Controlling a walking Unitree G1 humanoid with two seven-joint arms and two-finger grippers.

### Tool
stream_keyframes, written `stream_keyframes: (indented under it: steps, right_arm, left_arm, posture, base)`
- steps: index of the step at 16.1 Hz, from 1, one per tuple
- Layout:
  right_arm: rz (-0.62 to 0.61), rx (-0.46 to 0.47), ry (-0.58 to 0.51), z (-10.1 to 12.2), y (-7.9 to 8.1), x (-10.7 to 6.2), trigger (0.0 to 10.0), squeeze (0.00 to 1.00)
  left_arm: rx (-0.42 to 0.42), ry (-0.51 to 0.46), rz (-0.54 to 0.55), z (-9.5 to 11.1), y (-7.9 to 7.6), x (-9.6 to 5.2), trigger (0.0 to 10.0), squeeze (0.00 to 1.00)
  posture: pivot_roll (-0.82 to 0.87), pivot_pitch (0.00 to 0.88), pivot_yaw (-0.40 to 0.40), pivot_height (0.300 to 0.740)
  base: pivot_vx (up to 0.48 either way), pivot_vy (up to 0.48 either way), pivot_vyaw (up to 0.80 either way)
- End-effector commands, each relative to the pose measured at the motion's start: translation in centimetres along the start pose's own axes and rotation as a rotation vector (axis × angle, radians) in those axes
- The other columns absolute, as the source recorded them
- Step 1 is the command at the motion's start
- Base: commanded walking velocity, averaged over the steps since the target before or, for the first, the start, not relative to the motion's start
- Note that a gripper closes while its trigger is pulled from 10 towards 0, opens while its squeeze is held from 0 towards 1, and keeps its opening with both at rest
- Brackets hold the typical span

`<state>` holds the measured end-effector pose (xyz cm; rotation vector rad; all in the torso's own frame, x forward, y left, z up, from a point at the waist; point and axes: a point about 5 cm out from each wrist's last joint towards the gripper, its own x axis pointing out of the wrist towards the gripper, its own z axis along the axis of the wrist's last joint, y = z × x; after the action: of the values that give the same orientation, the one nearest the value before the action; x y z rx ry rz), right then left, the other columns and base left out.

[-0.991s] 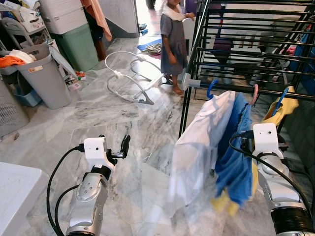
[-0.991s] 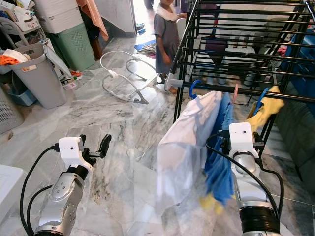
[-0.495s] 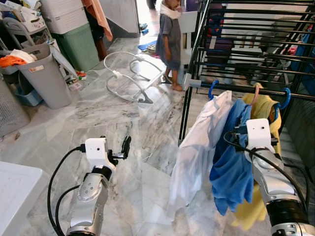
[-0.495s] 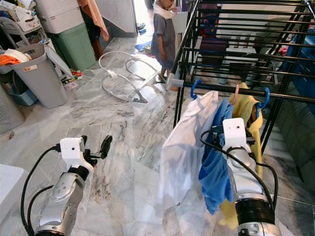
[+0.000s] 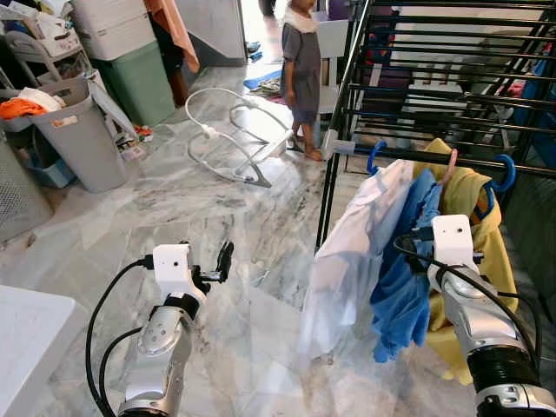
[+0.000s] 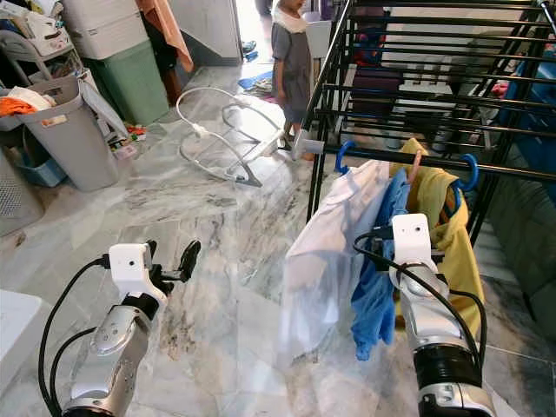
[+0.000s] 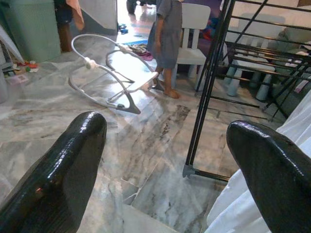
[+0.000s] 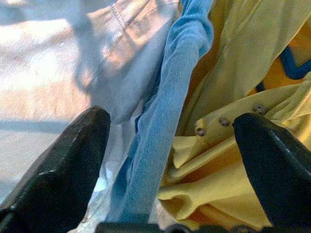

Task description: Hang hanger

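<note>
A black drying rack (image 5: 347, 87) stands at the right. From its front rail (image 5: 408, 155) hang a white shirt (image 5: 356, 243) on a blue hook (image 5: 373, 156), a blue garment (image 5: 404, 278) and a yellow shirt (image 5: 486, 261) on a blue hanger hook (image 5: 505, 174). My right gripper (image 8: 170, 145) is open, right up against the blue garment (image 8: 165, 121) and the yellow shirt (image 8: 218, 160), holding nothing. My left gripper (image 5: 221, 261) is held low over the marble floor, open and empty, well left of the rack.
A small person (image 5: 301, 61) stands by the rack's far left corner beside a white bouncer frame (image 5: 230, 135). A grey laundry bin (image 5: 74, 130) and a green hamper (image 5: 139, 78) stand at the far left. A white surface (image 5: 26, 339) is at my near left.
The yellow shirt swung up from low and blurred, and its blue hook now sits on the rail. The garments are still swinging. My right arm has moved a little to the left; the left arm stays.
</note>
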<state>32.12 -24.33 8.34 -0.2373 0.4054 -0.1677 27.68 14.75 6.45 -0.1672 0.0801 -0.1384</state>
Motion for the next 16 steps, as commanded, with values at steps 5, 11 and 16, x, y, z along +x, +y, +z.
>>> stream_keyframes:
  steps: [5,11,16]
  right_arm:
    - [-0.025,0.021,0.001,0.4,-1.2,0.4,0.0,0.0]
    - [-0.058,0.014,0.022,0.1,-2.6,0.6,0.0,0.0]
    - [-0.049,0.023,0.058,-0.7,-2.7,0.7,0.0,0.0]
  left_arm:
    - [0.009,0.023,-0.016,-0.2,0.0,0.0,10.0,0.0]
    - [0.01,0.042,-0.029,-0.5,-0.3,0.1,10.0,0.0]
    - [0.014,0.05,-0.032,-0.5,-0.3,0.1,10.0,0.0]
  posture:
    - [-0.17,0.0,0.113,0.74]
    - [-0.18,0.0,0.12,0.74]
    - [-0.17,0.0,0.12,0.74]
  base:
    - [0.0,0.0,0.0]
    - [0.0,0.0,0.0]
    - [0.0,0.0,0.0]
